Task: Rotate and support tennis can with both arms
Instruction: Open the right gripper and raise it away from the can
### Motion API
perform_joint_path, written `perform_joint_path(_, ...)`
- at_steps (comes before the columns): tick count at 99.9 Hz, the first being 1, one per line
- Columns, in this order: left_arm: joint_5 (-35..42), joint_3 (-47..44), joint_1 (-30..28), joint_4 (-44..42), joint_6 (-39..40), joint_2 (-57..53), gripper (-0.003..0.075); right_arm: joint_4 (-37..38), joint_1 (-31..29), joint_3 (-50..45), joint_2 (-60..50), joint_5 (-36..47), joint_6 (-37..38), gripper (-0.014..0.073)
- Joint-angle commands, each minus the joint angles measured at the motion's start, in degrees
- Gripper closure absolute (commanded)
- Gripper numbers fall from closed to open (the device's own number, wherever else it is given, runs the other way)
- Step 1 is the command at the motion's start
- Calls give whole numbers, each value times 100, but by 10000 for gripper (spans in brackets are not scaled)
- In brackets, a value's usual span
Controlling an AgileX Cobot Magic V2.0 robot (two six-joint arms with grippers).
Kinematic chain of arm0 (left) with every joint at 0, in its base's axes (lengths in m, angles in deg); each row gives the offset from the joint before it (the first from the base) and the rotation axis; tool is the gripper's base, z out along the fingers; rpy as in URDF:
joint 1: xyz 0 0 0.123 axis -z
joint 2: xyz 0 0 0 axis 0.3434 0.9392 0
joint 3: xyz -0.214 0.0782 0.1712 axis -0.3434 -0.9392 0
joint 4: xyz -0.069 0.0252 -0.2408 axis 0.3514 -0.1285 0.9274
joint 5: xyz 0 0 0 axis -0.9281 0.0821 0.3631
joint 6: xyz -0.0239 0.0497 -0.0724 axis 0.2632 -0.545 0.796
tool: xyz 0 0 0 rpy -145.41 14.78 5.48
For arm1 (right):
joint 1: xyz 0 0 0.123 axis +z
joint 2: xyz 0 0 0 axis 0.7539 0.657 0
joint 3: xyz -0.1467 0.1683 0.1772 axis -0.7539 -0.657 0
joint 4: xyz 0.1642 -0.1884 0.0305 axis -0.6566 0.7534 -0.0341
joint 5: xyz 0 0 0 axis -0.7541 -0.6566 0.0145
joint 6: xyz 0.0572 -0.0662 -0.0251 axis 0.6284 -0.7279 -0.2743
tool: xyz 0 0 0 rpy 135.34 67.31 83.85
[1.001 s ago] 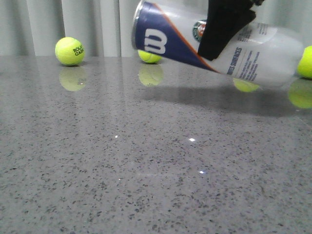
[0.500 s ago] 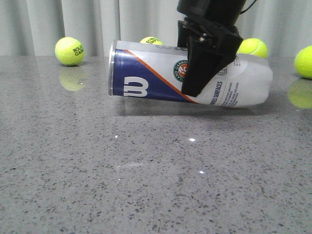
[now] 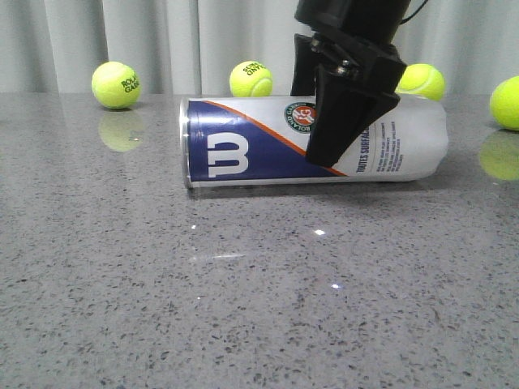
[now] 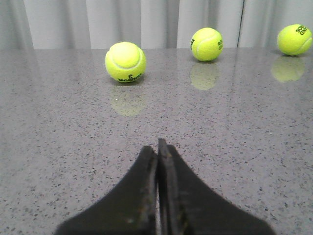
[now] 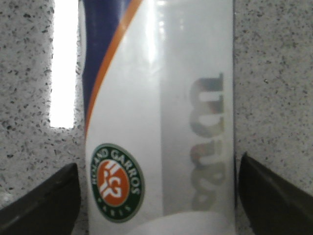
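Observation:
The tennis can (image 3: 243,150) lies on its side on the grey table (image 3: 243,308), silver rim to the left, navy panel with the white "W" facing the camera. My right gripper (image 3: 332,130) comes down over its middle, one black wedge finger in front of it. In the right wrist view the can (image 5: 156,98) lies between the fingers (image 5: 49,200) with a thin strip of table showing on each side, so the right gripper (image 5: 157,164) is open around it. My left gripper (image 4: 157,144) is shut and empty, low over the table; it does not show in the front view.
Yellow-green tennis balls sit along the back of the table: one at far left (image 3: 116,84), one behind the can (image 3: 250,79), one behind the right arm (image 3: 422,80), one at the right edge (image 3: 507,103). Three balls (image 4: 125,61) lie ahead of the left gripper.
The can came down from a tilted hold in the air, levelled out and now lies flat on the table. The right gripper came down with it.

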Motion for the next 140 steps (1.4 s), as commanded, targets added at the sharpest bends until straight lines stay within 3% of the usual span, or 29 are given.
perform_joint_path(1,442,-250,0,56,53,-204,738,-85,0,191,-271,51,-53,-51)
perform_joint_path(34,442,-250,0,56,53,-204,738,77,0,219,-359,-97,-53,-51)
perform_joint_path(64,442,-250,0,56,53,-204,738,313,0,219,-1076,-426,60,-43)
perform_joint_path(75,442,-250,0,56,53,-204,738,326,-11,219,-1298,-475,1038,99)
perform_joint_path(90,442,-250,0,56,53,-204,738,340,-10,219,-1429,-522,2531,509)
perform_joint_path(98,442,-250,0,56,53,-204,738,340,-10,219,-1430,-523,2961,672)
perform_joint_path(109,442,-250,0,56,53,-204,738,335,-10,219,-1430,-585,3519,663)
perform_joint_path(128,442,-250,0,56,53,-204,738,356,-86,200,-1528,-517,6309,663)
perform_joint_path(140,442,-250,0,56,53,-204,738,376,-86,2,-1755,-75,6762,663)
